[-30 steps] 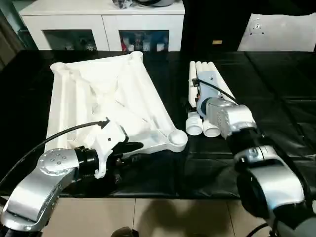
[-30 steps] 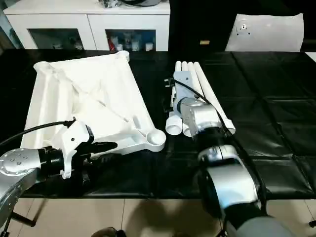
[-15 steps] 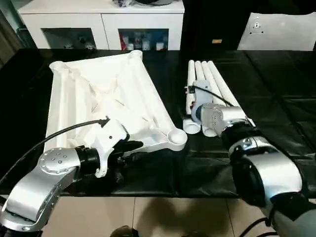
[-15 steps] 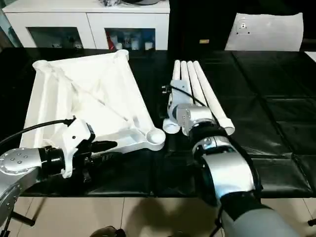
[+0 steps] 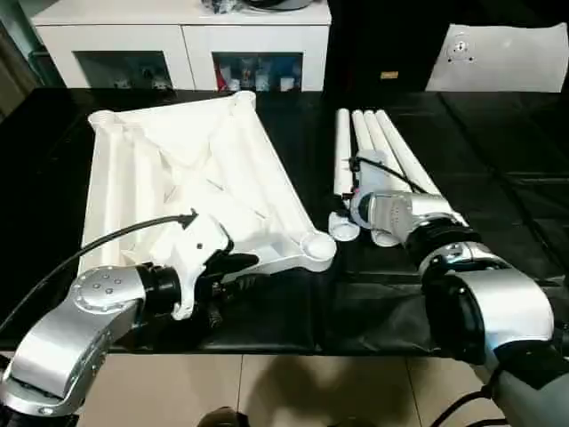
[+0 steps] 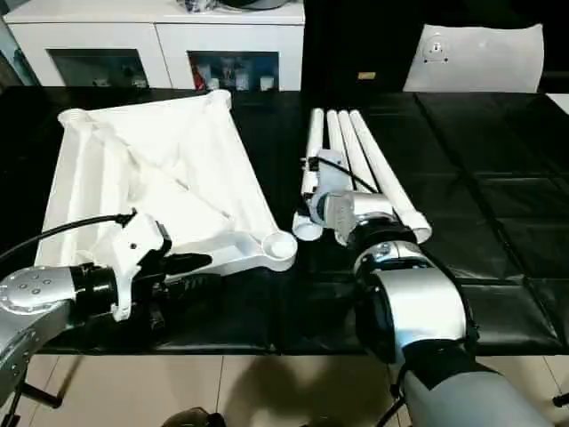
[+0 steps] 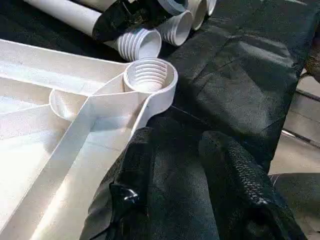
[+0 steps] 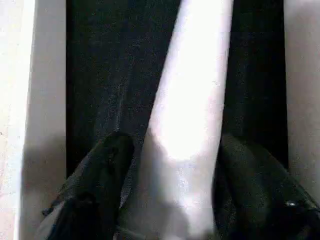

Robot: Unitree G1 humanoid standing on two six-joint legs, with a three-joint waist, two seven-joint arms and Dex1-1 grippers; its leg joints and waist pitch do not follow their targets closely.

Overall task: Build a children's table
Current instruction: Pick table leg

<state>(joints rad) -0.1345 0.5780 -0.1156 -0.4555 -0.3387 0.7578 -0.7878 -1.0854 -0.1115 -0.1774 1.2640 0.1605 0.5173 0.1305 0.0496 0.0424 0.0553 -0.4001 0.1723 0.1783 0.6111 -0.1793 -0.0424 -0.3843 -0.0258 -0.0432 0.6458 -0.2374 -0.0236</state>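
The children's table top [image 5: 178, 178] lies upside down on the left, ribs up, with a threaded corner socket [image 7: 149, 75] at its near right corner. Several white legs [image 5: 382, 147] lie side by side to its right. My right gripper [image 8: 175, 139] sits low over the leg [image 5: 342, 151] nearest the top, close to its threaded end. Its two fingers press against either side of that leg [image 8: 192, 90]. At the top's near edge my left gripper [image 7: 178, 136] hovers open over the black cloth, a short way in front of the socket, holding nothing.
The work lies on a black cloth-covered surface [image 5: 498, 178] whose near edge drops to a tiled floor [image 5: 267, 391]. A white cabinet [image 5: 187, 36] with glass-fronted compartments stands behind. A white panel [image 5: 498, 58] leans at the back right.
My right gripper has dropped onto the leg nearest the top and its fingers have closed in on it. The left arm has stayed put.
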